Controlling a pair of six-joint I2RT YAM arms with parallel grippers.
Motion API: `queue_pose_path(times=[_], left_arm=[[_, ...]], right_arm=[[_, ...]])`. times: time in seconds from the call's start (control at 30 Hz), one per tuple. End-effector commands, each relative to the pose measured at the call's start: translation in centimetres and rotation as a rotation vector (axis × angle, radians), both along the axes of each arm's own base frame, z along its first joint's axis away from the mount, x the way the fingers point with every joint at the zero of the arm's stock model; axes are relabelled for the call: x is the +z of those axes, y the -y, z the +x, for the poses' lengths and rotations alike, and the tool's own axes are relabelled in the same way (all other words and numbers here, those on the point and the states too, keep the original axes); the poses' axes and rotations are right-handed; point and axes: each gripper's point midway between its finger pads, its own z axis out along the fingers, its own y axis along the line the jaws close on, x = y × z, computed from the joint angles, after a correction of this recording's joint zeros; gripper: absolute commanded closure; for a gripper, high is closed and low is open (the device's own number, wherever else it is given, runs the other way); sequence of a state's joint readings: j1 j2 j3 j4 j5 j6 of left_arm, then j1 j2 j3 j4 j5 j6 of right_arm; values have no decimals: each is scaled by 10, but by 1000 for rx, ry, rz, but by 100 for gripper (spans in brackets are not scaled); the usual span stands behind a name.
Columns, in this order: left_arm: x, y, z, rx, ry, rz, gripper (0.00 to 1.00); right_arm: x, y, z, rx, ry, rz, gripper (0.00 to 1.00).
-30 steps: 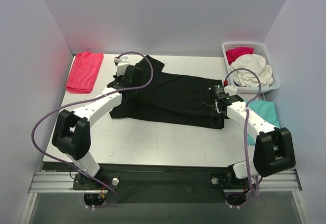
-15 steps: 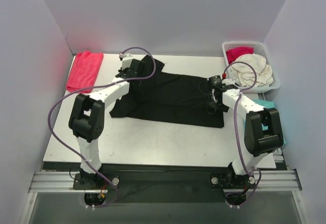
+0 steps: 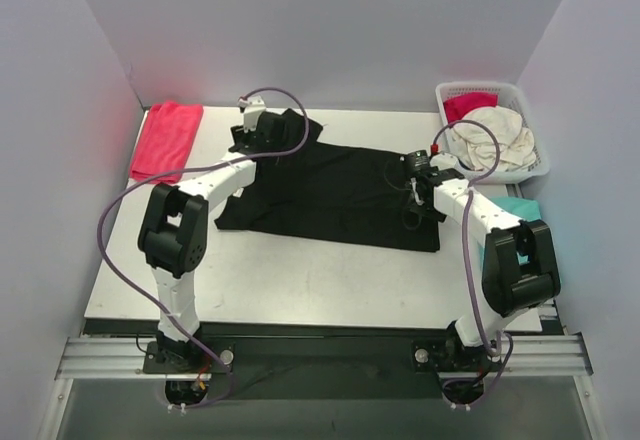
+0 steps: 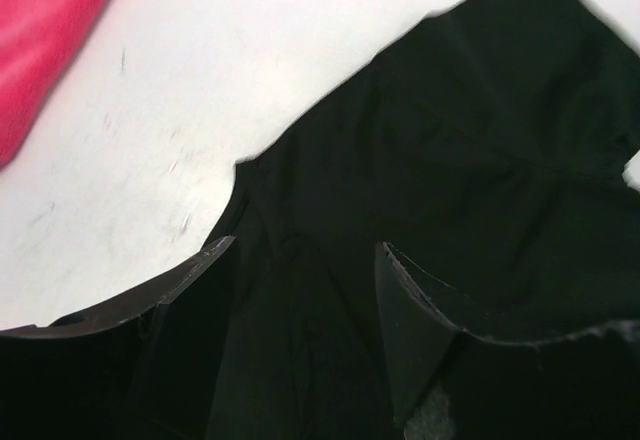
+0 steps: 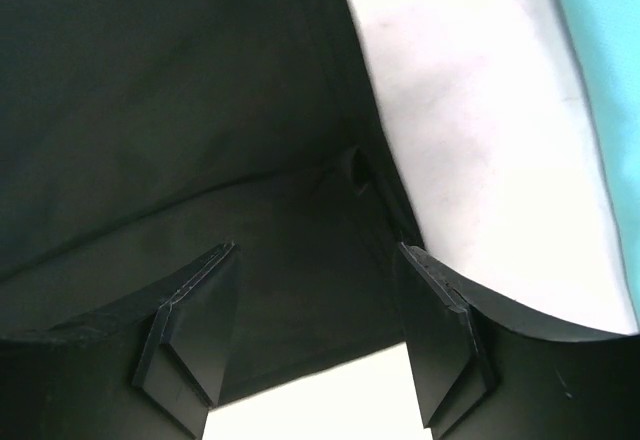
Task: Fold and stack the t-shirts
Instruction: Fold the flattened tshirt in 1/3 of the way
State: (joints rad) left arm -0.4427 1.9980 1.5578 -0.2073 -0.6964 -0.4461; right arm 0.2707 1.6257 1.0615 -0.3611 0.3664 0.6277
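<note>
A black t-shirt (image 3: 330, 192) lies spread across the middle of the table, one long edge folded over. My left gripper (image 3: 270, 132) hovers over its far left end; in the left wrist view the gripper (image 4: 305, 245) is open, with black cloth (image 4: 450, 140) below and nothing between the fingers. My right gripper (image 3: 413, 198) is over the shirt's right end. In the right wrist view it (image 5: 316, 250) stands open above the shirt's corner (image 5: 200, 110). A folded red towel (image 3: 165, 140) lies at the far left. A teal t-shirt (image 3: 522, 212) lies at the right.
A white lattice basket (image 3: 540, 160) stands at the far right corner with cream (image 3: 495, 135) and red (image 3: 468, 105) cloth in it. Grey walls close in the table on three sides. Purple cables loop from both arms.
Both grippers went from shut to open and let go of the black shirt. The left one moved toward the far edge. The right one shifted slightly farther and left.
</note>
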Motion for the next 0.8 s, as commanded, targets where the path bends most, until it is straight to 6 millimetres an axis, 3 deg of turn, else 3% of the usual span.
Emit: queue_pose_path(times=[0.0,0.23,0.5,0.77], left_arm=[[7,-17,-33,43,-25,-29,33],[-57,-40,-114,73,-199,-59,35],[-88,-65,-141,132,-271,8,36],[-116,-91,-161,235,-376,67,36]], right_arm=[[9,-9,-17,39,-1,-29,38],[-9,-38,-37,112,-61,13,38],[-36,-60,-43,182,-142,70,38],[-61,-65,-49,218,-240,85,39]])
